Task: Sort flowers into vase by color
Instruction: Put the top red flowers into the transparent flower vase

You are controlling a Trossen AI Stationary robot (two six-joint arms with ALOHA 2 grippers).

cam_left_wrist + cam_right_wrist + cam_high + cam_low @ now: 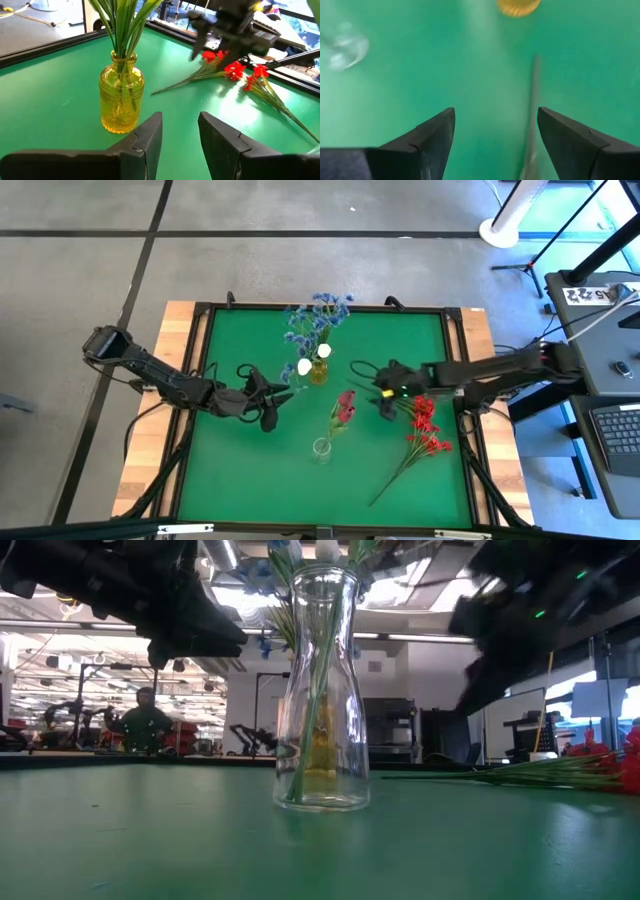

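A yellow vase (319, 370) (120, 97) holds blue sprays (318, 315) and white buds (305, 366). Nearer the front edge, a clear vase (321, 448) (321, 690) holds red-pink buds (345, 408) on green stems. Red sprays (426, 432) (240, 70) lie flat on the green mat at the right. My left gripper (283, 393) (180, 120) hovers open just left of the yellow vase. My right gripper (370, 390) (495, 112) hangs open above the mat, between the vases and the red sprays. One blurred stem (532, 110) lies on the mat below it.
A raised black frame (455, 310) borders the green mat. There is free mat along the left side and the near right corner. Beyond the table's right edge stand a desk with a keyboard (620, 430) and a stand. A person (146, 720) sits far behind the table in the low view.
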